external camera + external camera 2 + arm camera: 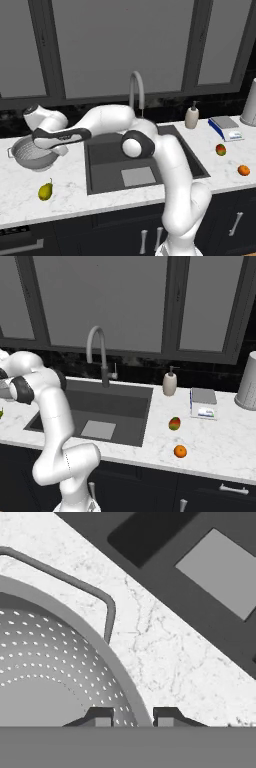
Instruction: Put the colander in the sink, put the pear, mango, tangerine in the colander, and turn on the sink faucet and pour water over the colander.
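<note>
The arm is reaching out to the left of the sink (100,175), and the pincer (132,717) is hanging right over the colander (33,155) — so the first step, getting the colander into the basin, looks like the one in hand. In the hand view the two fingertips are standing apart, one on each side of the colander's rim, with the rim pinched between them; the pincer is closed on the metal edge just beside one of the wire side handles.

The colander is sitting on the bench (70,200) left of the sink, not yet lifted. The pear (45,191) is lying on the bench left of the sink too, nearer the front edge than the colander. The mango (174,423) and the tangerine (180,451) are waiting on the bench right of the sink, the tangerine closer to the front. The sink faucet (98,351) is arching over the back of the sink, and no water is showing.

Next, by my reading, the move calls for keeping the fingers closed on that rim — a thin, curved edge, so the grip needs to be square — then lifting and carrying the bowl rightward to set it down inside the sink.
</note>
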Motion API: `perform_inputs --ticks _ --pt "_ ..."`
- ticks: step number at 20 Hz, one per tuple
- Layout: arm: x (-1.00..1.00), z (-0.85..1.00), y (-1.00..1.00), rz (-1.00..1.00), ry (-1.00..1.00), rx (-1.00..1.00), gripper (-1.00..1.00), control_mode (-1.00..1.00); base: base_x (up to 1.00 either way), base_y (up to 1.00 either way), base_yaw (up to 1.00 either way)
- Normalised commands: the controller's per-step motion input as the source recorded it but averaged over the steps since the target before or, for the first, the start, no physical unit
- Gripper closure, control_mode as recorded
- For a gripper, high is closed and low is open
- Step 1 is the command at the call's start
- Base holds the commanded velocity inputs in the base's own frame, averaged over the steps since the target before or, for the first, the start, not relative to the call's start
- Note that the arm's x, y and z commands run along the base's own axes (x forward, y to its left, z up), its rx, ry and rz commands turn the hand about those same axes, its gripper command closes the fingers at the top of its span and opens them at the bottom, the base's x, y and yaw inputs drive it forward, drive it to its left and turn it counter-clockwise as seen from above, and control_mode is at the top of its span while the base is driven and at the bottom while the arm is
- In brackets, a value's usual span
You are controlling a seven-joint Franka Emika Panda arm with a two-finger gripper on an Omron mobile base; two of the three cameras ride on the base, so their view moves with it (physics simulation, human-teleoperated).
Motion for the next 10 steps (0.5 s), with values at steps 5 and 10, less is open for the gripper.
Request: perform_inputs --ticks 5,10 --pt "-0.48 0.04 -0.67 -0.29 -0.04 0.10 1.00 -1.00 0.00 0.00 0.00" --pt "-0.74 0.20 -0.95 -0.30 -0.10 0.15 1.00 -1.00 0.00 0.00 0.00"
